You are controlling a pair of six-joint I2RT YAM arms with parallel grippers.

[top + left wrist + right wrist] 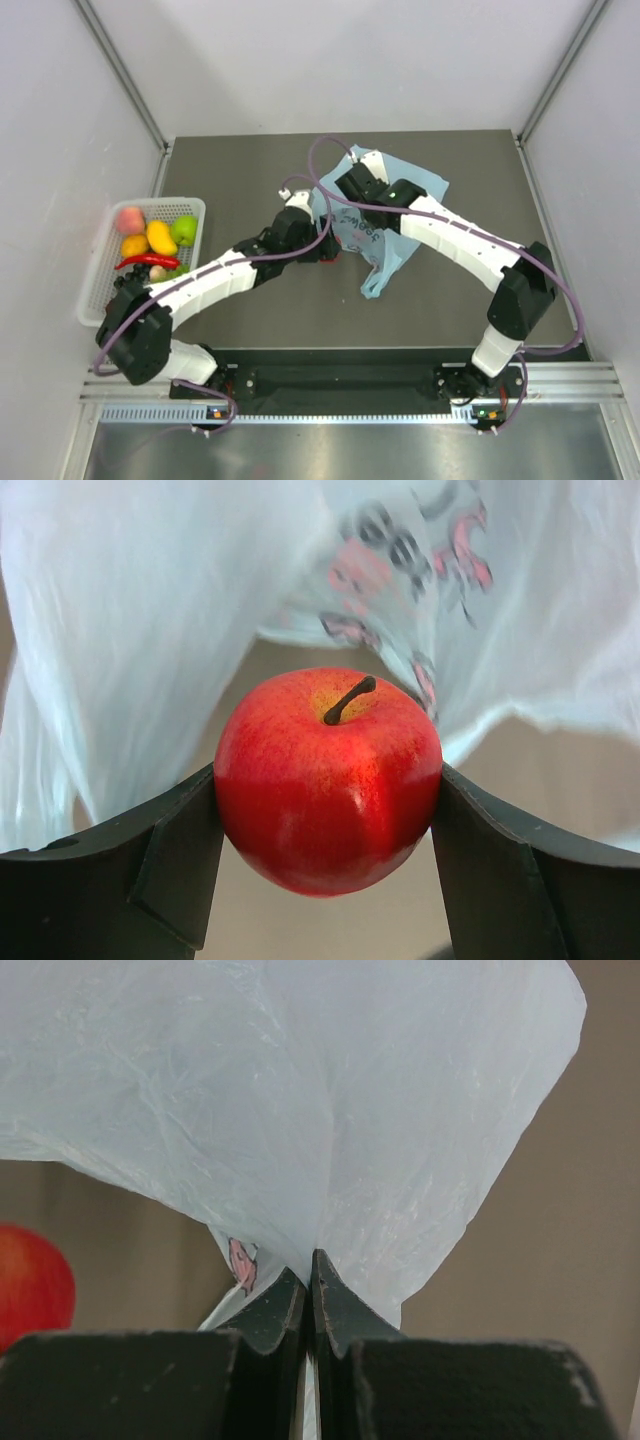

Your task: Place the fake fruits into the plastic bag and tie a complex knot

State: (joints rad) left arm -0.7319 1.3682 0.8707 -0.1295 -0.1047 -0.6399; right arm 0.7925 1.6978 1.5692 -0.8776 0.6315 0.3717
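The light-blue plastic bag (385,235) lies mid-table, its printed patch facing up. My left gripper (328,810) is shut on a red apple (328,778) with a dark stem, held just in front of the bag's raised opening (150,630). In the top view the left gripper (332,252) sits at the bag's left edge. My right gripper (310,1275) is shut on a pinch of the bag's film (330,1110) and holds it up; in the top view it (352,190) is over the bag's middle part. The red apple shows at the left edge of the right wrist view (28,1282).
A white mesh basket (100,268) stands at the table's left edge with a pink peach (129,219), yellow mango (160,236), green apple (184,229), orange (134,245), a red chilli and grapes. Grey walls enclose the table.
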